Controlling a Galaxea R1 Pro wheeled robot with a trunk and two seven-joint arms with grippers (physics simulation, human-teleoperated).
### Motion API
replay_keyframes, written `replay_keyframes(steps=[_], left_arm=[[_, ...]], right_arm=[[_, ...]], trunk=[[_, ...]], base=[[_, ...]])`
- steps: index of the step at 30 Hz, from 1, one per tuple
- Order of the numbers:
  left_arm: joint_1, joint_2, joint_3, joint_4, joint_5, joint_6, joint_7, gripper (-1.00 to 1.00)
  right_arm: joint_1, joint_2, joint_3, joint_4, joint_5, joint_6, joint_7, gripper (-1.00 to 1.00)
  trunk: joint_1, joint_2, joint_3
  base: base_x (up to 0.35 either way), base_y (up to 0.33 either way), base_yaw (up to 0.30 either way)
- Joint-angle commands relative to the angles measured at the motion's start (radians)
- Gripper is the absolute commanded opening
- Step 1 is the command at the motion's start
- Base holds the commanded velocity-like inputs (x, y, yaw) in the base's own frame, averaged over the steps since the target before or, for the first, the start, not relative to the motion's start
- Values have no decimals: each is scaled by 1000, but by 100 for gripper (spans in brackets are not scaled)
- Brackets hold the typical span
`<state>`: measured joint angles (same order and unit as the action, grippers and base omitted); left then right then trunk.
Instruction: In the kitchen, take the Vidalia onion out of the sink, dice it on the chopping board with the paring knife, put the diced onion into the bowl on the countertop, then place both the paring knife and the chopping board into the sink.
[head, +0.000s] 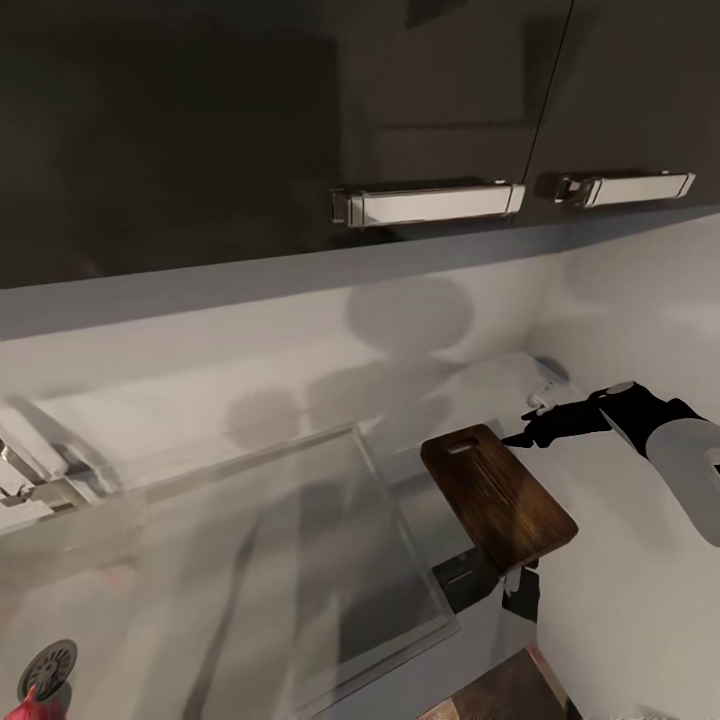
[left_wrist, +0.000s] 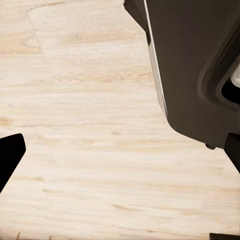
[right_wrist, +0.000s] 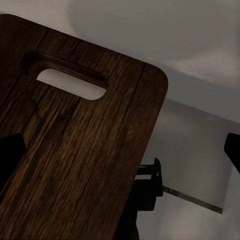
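Chopping board (head: 498, 496) tilted, right of sink (head: 250, 560) edge

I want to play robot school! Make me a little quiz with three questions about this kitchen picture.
1. True or false: the wooden chopping board has a handle slot cut through one end.
2. Which is at the near left of the sink in the head view? A) a round drain B) a bowl C) a kettle
3. Fill in: the two shiny metal handles sit on the dark ____ above the counter.

Key: 1 true; 2 A; 3 cabinets.
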<state>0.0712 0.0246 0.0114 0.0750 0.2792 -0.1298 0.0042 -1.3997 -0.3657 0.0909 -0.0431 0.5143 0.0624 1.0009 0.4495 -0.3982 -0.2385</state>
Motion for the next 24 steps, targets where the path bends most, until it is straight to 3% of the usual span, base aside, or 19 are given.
replay_keyframes(steps=[1, 24], left_arm=[[-1, 0, 1, 2, 2, -5, 0, 100], [-1, 0, 1, 2, 2, -5, 0, 100]], right_arm=[[-1, 0, 8, -1, -8, 7, 4, 100], [0, -1, 8, -1, -8, 5, 8, 100]], trunk=[[1, -2, -2], [1, -2, -3]], base=[[0, 0, 0], [11, 0, 0]])
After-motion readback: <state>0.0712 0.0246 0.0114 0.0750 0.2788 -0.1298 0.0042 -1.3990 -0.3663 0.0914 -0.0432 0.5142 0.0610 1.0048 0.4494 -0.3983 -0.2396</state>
